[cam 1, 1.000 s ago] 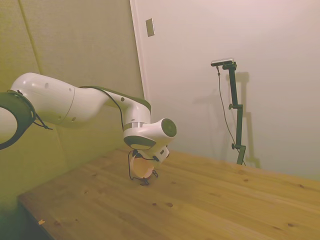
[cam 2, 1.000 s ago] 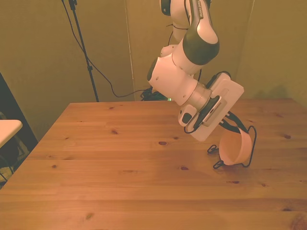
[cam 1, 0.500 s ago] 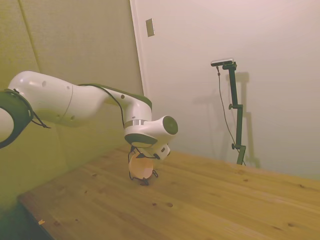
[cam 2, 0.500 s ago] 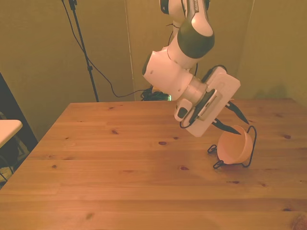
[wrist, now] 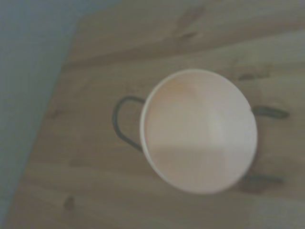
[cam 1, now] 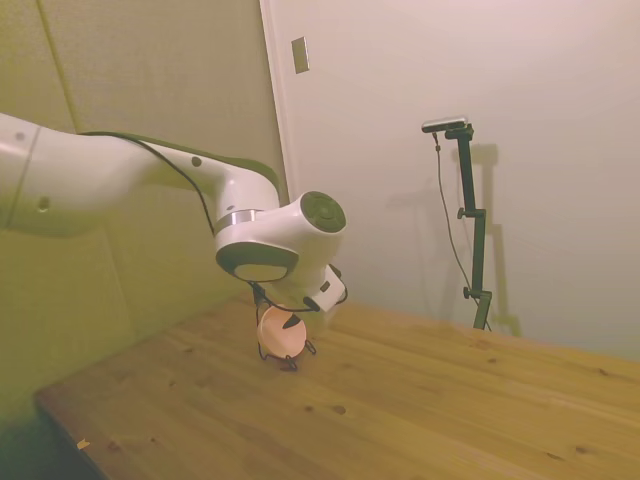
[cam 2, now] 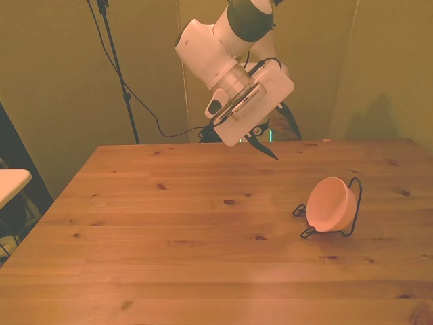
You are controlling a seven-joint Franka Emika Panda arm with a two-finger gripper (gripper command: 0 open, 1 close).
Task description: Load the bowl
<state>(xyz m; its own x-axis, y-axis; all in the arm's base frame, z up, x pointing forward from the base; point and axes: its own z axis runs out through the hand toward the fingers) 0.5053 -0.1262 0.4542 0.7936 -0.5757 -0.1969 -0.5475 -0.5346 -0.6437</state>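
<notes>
Leaning on its edge in the thin black wire rack (cam 1: 285,352), the pale peach bowl (cam 1: 282,331) shows in the side view just under the gripper (cam 1: 300,312), and the arm's wrist partly covers it. From this view I cannot tell how the jaws stand.

In the front view the gripper (cam 2: 270,139) hangs high above the wooden table (cam 2: 169,257), and its dark fingers (cam 2: 265,149) are spread apart with nothing between them. The bowl (cam 2: 330,204) is well below the jaws and off toward the front view's right, resting tilted against the rack's (cam 2: 352,210) upright loop with its bottom touching the wire feet. The bowl seems already loaded, so the risk is now in disturbing it. The rack looks light and the bowl only leans, so I judge that a low swing of the arm over it can knock the bowl out or push the whole rack along the table.

In the wrist view the bowl (wrist: 200,131) fills the middle, its inside empty, with the rack's wire (wrist: 119,121) curving out on both sides. The picture is soft, so I cannot tell how firmly the rim sits against the wire; if it rests loosely, a small shake of the table may roll it flat.
</notes>
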